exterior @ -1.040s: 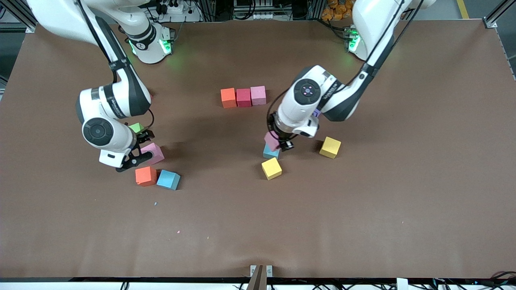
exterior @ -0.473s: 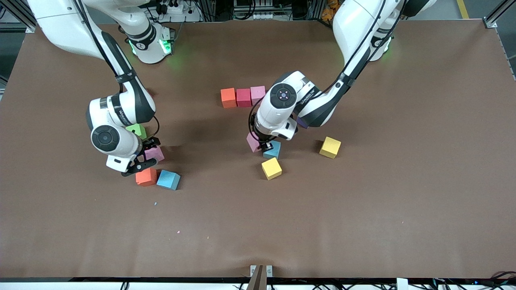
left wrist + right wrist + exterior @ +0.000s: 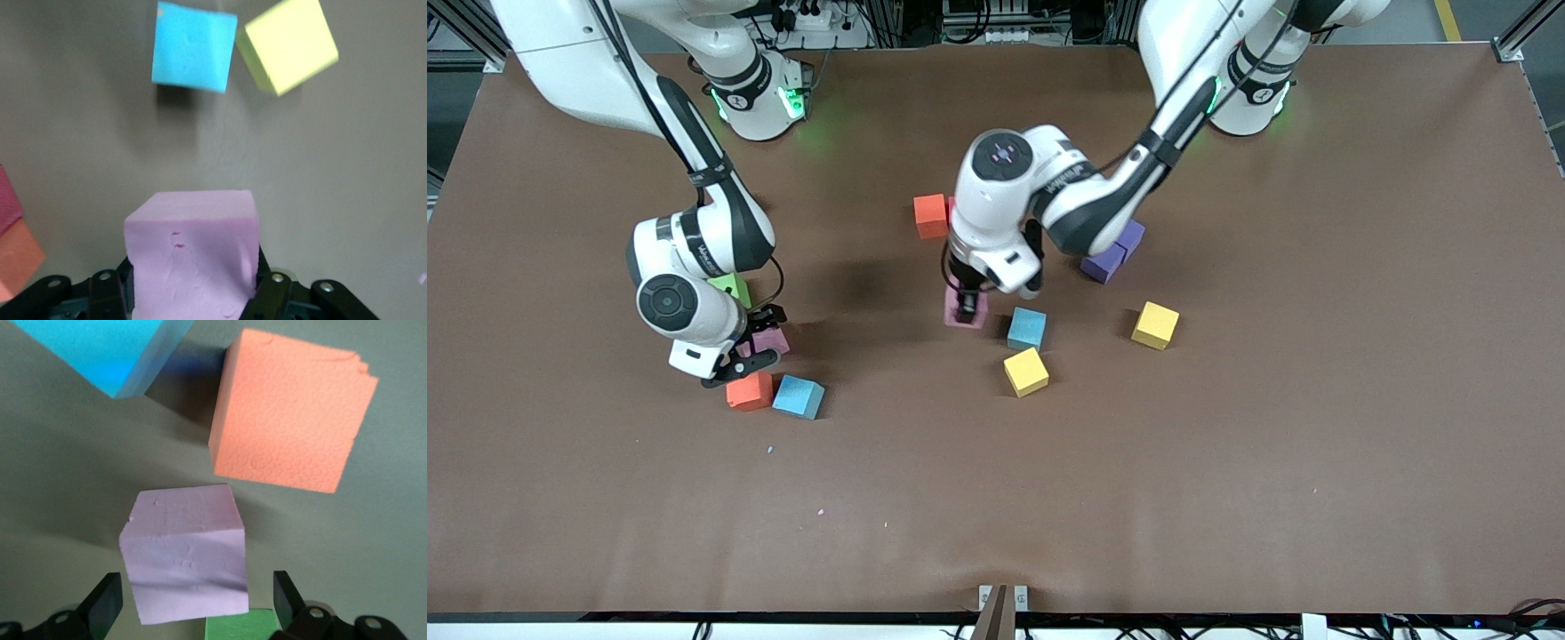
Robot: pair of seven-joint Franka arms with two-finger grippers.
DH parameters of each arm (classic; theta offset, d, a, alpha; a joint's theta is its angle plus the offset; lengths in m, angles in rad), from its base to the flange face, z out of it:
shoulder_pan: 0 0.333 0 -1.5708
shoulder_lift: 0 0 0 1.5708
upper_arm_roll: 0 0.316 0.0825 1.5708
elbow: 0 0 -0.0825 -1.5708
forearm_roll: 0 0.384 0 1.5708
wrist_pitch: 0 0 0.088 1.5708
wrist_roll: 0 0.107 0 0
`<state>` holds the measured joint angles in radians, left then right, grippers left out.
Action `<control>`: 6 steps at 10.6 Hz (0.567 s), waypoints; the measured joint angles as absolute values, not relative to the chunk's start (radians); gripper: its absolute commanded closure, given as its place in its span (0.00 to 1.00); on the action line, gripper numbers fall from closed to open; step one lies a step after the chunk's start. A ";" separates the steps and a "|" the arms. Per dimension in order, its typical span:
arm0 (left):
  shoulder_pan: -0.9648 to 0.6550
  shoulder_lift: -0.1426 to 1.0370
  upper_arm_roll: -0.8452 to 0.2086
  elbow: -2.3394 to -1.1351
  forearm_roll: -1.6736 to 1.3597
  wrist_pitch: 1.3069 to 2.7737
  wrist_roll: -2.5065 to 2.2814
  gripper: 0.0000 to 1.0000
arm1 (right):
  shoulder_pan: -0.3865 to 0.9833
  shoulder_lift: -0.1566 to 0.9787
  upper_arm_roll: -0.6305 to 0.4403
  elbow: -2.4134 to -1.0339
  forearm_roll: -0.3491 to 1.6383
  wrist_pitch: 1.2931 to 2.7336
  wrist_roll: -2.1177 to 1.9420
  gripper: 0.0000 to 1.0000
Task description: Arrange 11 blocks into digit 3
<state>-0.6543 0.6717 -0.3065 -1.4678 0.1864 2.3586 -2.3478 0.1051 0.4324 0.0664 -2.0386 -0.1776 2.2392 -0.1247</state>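
The left gripper (image 3: 966, 307) is clamped on a pink foam cube (image 3: 964, 313), its dark fingers (image 3: 270, 290) pressing the cube's two sides in the left wrist view (image 3: 193, 257). It hangs over the brown table (image 3: 1227, 444) near the middle, just beside a blue foam cube (image 3: 1027, 328) that sits flat on the cloth, and I cannot tell whether the pink cube touches the table. A yellow foam cube (image 3: 1025, 371) lies a little nearer the front camera than the blue one, and a second yellow cube (image 3: 1155, 324) sits toward the left arm's end. Two purple foam cubes (image 3: 1112, 254) lie side by side, partly under the left arm.

Of the row farther from the camera, only an orange foam cube (image 3: 930, 215) shows clearly; the left arm's wrist covers what is beside it.

The right gripper (image 3: 749, 348) is low at the right arm's end, jaws spread as wide as they go, straddling a paler pink foam cube (image 3: 768, 340). In the right wrist view its fingers (image 3: 103, 607) stand clear of that cube (image 3: 185, 553) on both sides, gripping nothing. Just nearer the camera lie another orange foam cube (image 3: 749, 390) and another blue foam cube (image 3: 798, 396), almost touching. A green foam cube (image 3: 731, 287) peeks out beside the right arm's wrist.
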 measured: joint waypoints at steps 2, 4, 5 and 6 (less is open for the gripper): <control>-0.678 0.673 -0.306 -1.467 0.187 2.356 -2.138 1.00 | 0.105 0.433 0.066 -2.040 -0.178 2.244 -0.124 0.01; -0.682 0.677 -0.306 -1.467 0.186 2.354 -1.912 1.00 | 0.105 0.434 0.067 -2.041 -0.178 2.252 -0.124 0.02; -0.682 0.684 -0.306 -1.467 0.176 2.352 -1.804 1.00 | 0.105 0.436 0.066 -2.041 -0.178 2.257 -0.124 0.06; -0.682 0.695 -0.306 -1.467 0.158 2.352 -1.707 1.00 | 0.105 0.438 0.067 -2.041 -0.178 2.263 -0.124 0.08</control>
<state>-0.6817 0.6946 -0.3060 -1.4674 0.1582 2.3521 -1.7065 0.1052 0.4383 0.0666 -2.0414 -0.1775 2.2633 -0.1239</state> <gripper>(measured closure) 0.379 0.018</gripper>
